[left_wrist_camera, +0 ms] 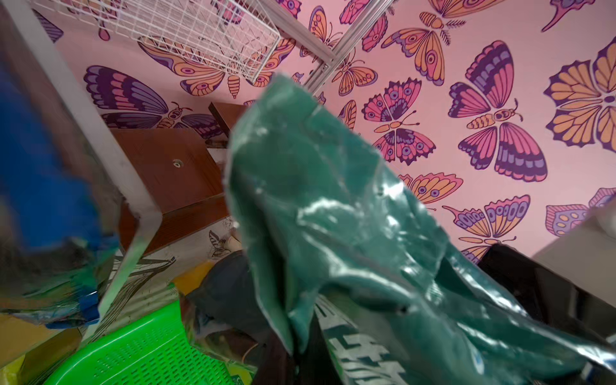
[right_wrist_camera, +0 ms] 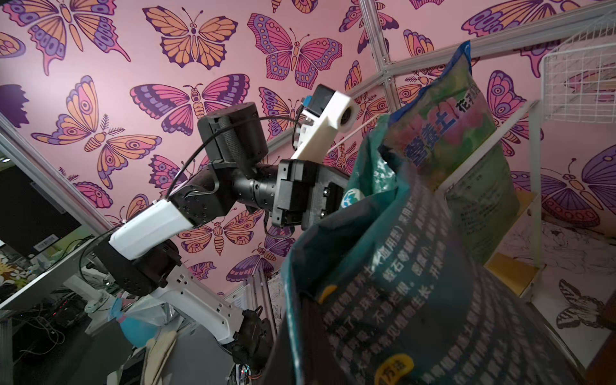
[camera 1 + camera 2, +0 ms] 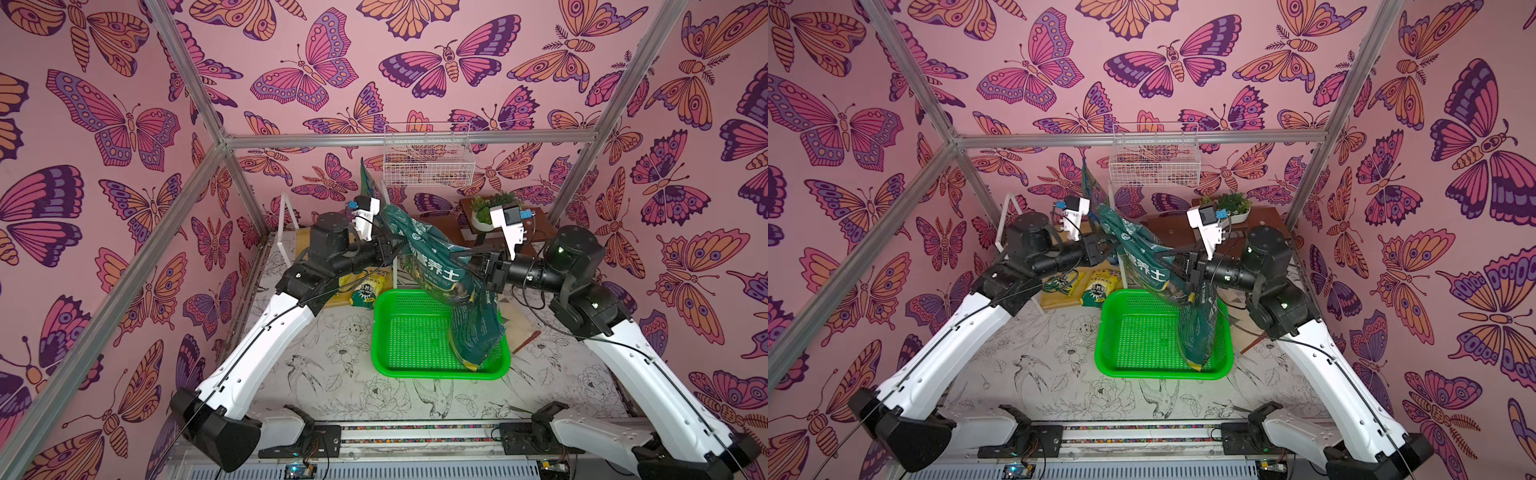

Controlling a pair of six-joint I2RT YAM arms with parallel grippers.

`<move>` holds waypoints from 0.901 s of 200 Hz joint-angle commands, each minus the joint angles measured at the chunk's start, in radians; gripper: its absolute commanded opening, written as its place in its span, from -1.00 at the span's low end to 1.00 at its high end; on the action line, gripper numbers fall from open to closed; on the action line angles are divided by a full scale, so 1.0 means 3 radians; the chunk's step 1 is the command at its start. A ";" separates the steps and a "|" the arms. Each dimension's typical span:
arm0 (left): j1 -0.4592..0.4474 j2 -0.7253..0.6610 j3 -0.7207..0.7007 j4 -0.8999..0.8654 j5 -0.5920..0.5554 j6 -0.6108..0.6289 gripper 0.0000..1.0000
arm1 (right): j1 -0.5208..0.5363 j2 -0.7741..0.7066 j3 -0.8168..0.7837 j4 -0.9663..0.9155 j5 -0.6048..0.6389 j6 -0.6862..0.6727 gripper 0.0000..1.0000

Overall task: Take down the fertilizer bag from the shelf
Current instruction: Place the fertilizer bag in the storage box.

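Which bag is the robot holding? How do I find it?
Find the bright green basket on the table. Above it, a bag hangs between the left gripper and right gripper. It is dark green with big white letters, unlike the small yellow bag behind.

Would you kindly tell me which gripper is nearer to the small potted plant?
Right. The right gripper, shut on the dark green fertilizer bag, sits just in front of the potted plant; the left gripper grips the bag's other side, over by the shelf.

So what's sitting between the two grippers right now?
Only the dark green bag: it stretches from the left gripper to the right gripper, both shut on it. Both top views show this.
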State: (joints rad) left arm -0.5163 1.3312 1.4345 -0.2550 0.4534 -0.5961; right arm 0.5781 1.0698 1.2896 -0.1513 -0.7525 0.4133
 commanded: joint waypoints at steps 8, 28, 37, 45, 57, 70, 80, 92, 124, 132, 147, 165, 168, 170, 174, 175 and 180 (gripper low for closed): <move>-0.0115 0.0024 0.0031 0.0401 -0.0147 0.0092 -1.00 | 0.0371 -0.0209 -0.0051 -0.0080 0.0430 -0.0235 -1.00; -0.0203 0.0097 0.0010 0.0402 -0.0186 0.0101 -1.00 | 0.0498 -0.0212 -0.0128 -0.0162 0.0580 -0.0275 -1.00; -0.0232 0.0144 0.0004 0.0401 -0.0190 0.0097 -1.00 | 0.0545 -0.0210 -0.0155 -0.0178 0.0611 -0.0278 -1.00; -0.0252 0.0185 0.0004 0.0405 -0.0199 0.0093 -1.00 | 0.0588 -0.0202 -0.0183 -0.0185 0.0632 -0.0285 -1.00; -0.0285 0.0248 0.0004 0.0402 -0.0197 0.0094 -1.00 | 0.0652 -0.0202 -0.0230 -0.0199 0.0689 -0.0293 -1.00; -0.0311 0.0316 0.0009 0.0402 -0.0185 0.0078 -1.00 | 0.0710 -0.0216 -0.0278 -0.0230 0.0779 -0.0320 -1.00; -0.0317 0.0358 0.0017 0.0404 -0.0163 0.0066 -1.00 | 0.0741 -0.0241 -0.0309 -0.0259 0.0857 -0.0335 -1.00; -0.0326 0.0411 0.0019 0.0408 -0.0145 0.0060 -1.00 | 0.0747 -0.0275 -0.0348 -0.0268 0.0928 -0.0335 -1.00; -0.0349 0.0510 0.0016 0.0424 -0.0079 0.0029 -1.00 | 0.0747 -0.0377 -0.0439 -0.0384 0.1084 -0.0351 -1.00; -0.0355 0.0547 0.0023 0.0423 -0.0064 0.0015 -1.00 | 0.0748 -0.0399 -0.0479 -0.0406 0.1097 -0.0337 -1.00; -0.0366 0.0619 0.0020 0.0429 -0.0015 -0.0007 -1.00 | 0.0750 -0.0438 -0.0535 -0.0482 0.1142 -0.0329 -1.00; -0.0379 0.0697 0.0002 0.0429 0.0012 -0.0020 -1.00 | 0.0747 -0.0496 -0.0618 -0.0523 0.1192 -0.0303 -1.00; -0.0381 0.0711 -0.0001 0.0437 0.0015 -0.0022 -1.00 | 0.0750 -0.0506 -0.0633 -0.0521 0.1202 -0.0295 -1.00; -0.0386 0.0717 -0.0005 0.0437 0.0016 -0.0024 -1.00 | 0.0748 -0.0514 -0.0643 -0.0523 0.1205 -0.0294 -1.00; -0.0397 0.0736 -0.0010 0.0445 0.0022 -0.0020 -1.00 | 0.0747 -0.0527 -0.0661 -0.0528 0.1214 -0.0292 -1.00; -0.0396 0.0742 -0.0011 0.0446 0.0027 -0.0021 -1.00 | 0.0747 -0.0530 -0.0664 -0.0531 0.1217 -0.0290 -1.00; -0.0405 0.0767 -0.0011 0.0449 0.0048 -0.0015 -1.00 | 0.0747 -0.0541 -0.0685 -0.0544 0.1234 -0.0300 -1.00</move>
State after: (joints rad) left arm -0.6342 1.5402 1.4277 -0.2619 0.4587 -0.5884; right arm 0.7807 0.9501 1.0893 -0.3473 -0.3496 0.3141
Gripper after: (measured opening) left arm 0.056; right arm 0.055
